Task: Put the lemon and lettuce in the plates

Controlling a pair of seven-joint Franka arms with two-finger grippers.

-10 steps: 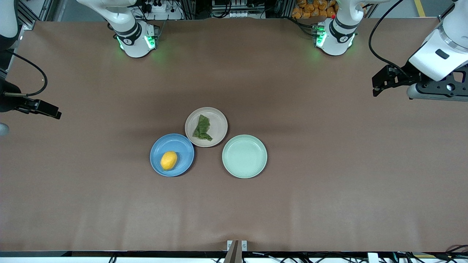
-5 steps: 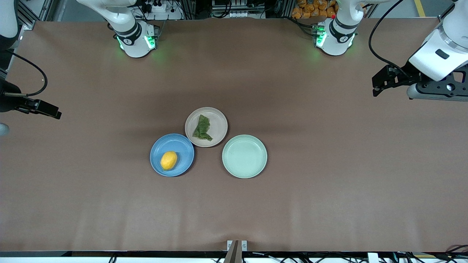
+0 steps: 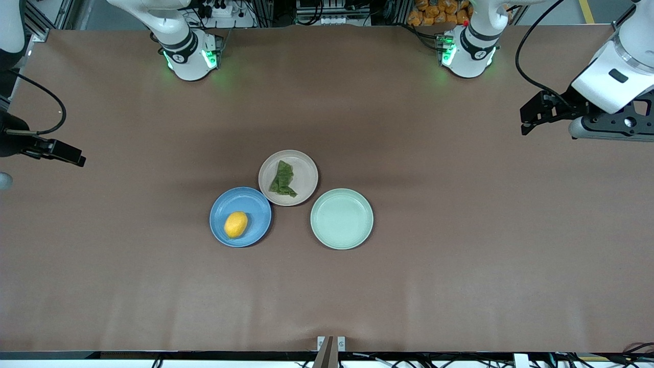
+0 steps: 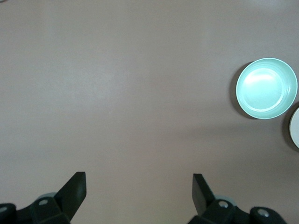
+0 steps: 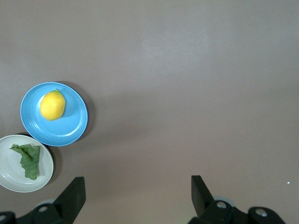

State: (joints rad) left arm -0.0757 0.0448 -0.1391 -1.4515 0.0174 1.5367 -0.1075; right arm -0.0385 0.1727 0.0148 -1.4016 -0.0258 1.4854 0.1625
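Both grippers, left and right, we see spread wide, empty, over bare table at their own ends. Small yellow oval lemon sits in round blue plate; wrinkly dark green lettuce in adjacent beige-pink plate.

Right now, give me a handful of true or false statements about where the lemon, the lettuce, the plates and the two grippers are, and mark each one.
1. The lemon lies on the blue plate. True.
2. The lettuce lies on the mint green plate. False: it lies on the beige plate; the mint green plate holds nothing.
3. The blue plate is nearer to the front camera than the beige plate. True.
4. The right gripper is shut on the lemon. False: it is open and holds nothing, over bare table at the right arm's end.
5. The left gripper hovers over the beige plate. False: it is open over bare table at the left arm's end.
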